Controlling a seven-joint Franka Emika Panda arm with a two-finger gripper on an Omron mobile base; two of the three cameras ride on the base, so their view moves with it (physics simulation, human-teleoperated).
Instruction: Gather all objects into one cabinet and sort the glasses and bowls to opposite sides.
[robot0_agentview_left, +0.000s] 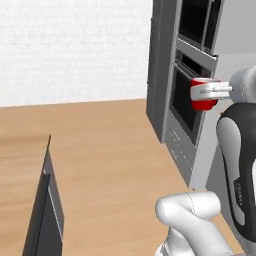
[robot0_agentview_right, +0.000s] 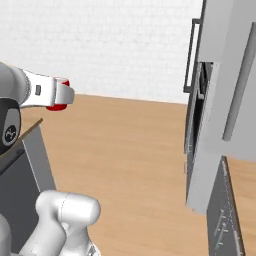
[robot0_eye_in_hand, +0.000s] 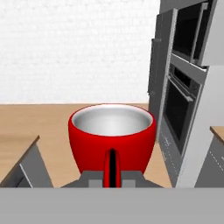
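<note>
My gripper (robot0_agentview_left: 197, 92) is shut on the red cup (robot0_agentview_left: 204, 102) and holds it in the air, high above the wooden floor. In the right base view the cup (robot0_agentview_right: 58, 106) peeks out from behind the white hand of the gripper (robot0_agentview_right: 64, 94). The hand view looks down into the upright cup (robot0_eye_in_hand: 111, 135), with its pale inside showing, and the gripper (robot0_eye_in_hand: 112, 171) clamps its handle. A tall flat grey cabinet door (robot0_agentview_right: 220, 110) with a long bar handle (robot0_agentview_right: 239, 85) stands open at the right. The bowls and the mug are out of view.
A grey oven stack (robot0_agentview_left: 192, 95) with dark glass fronts stands just beyond the cup, and also shows on the right of the hand view (robot0_eye_in_hand: 183, 100). A low grey cabinet side (robot0_agentview_left: 47, 210) sits at the lower left. Wooden floor (robot0_agentview_right: 125, 150) lies between them, with a white brick wall behind.
</note>
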